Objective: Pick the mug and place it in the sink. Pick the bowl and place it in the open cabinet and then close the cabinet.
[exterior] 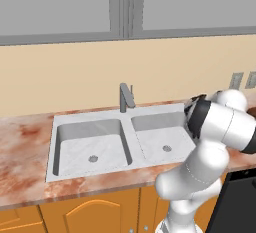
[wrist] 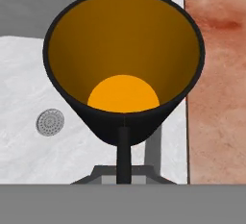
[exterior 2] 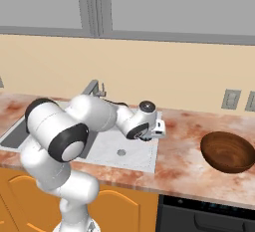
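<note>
The mug, black outside and orange inside, hangs under my gripper, which is shut on its handle; the dark handle shows against the wall. I look straight down into it. Below it lies the right basin of the sink, close to the basin's right edge and the marble counter. From the right base view, my gripper hovers over the right rim of the sink. The brown bowl sits on the counter far to the right. Grey wall cabinets show at the top of both base views.
The grey faucet stands behind the divider of the double sink. A round drain lies left of the mug. Wall outlets are above the bowl. A dark oven front and low orange cupboards sit under the counter.
</note>
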